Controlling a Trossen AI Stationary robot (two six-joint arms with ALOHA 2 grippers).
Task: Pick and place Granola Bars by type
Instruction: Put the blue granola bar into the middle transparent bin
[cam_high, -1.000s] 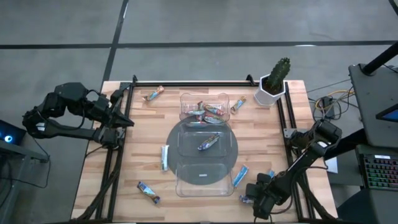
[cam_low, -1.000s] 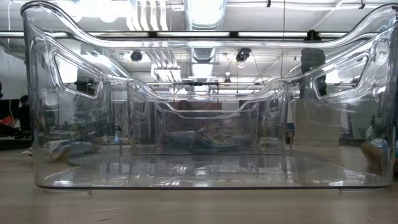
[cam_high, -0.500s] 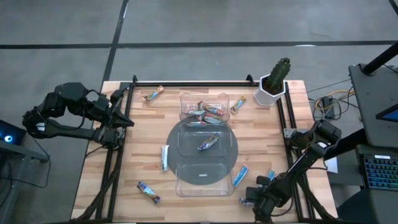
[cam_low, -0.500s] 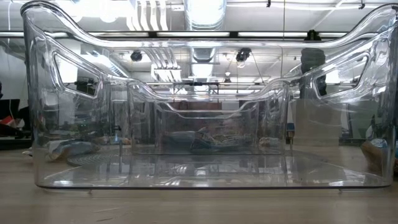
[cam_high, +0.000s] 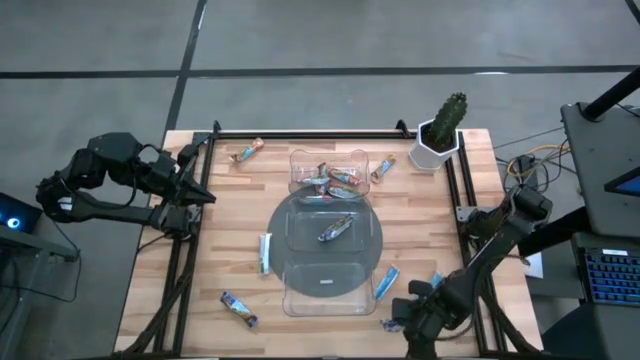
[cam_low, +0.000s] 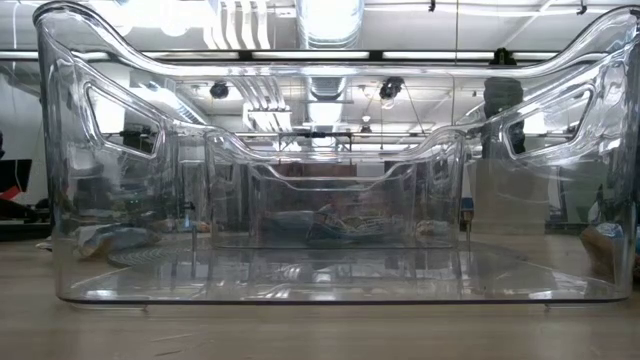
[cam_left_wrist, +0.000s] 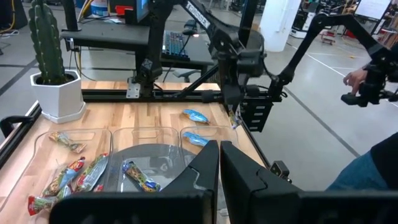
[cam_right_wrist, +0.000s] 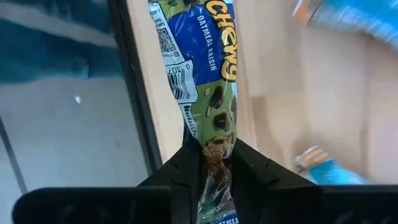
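My right gripper (cam_high: 405, 320) is at the table's near right corner, shut on a dark multicoloured granola bar (cam_right_wrist: 208, 68) with a green and blue wrapper. My left gripper (cam_left_wrist: 219, 163) waits shut and empty over the table's left edge (cam_high: 195, 190). The clear compartment tray (cam_high: 300, 290) lies at the table's middle; its far compartment holds several bars (cam_high: 330, 180) and its middle one holds one bar (cam_high: 335, 228). Loose bars lie on the wood: light blue ones (cam_high: 386, 283) (cam_high: 265, 252) (cam_high: 434, 283), a dark one (cam_high: 238, 308) and orange-brown ones (cam_high: 247, 151) (cam_high: 381, 168). My right gripper pinches the granola bar between its two fingers a little in from one end (cam_right_wrist: 214, 152). The short end passes back between the fingers. The long part of the bar (cam_right_wrist: 205, 56) sticks out ahead of the fingers, along them, over the wood beside the dark frame rail.
A potted cactus (cam_high: 440, 130) stands at the far right corner. Black frame rails (cam_high: 190, 250) run along the table's left, right and far edges. A person's hand (cam_left_wrist: 357, 78) shows in the room beyond the table.
My right gripper has shut on the dark multicoloured bar and risen a little, and the bar has gone up with it.
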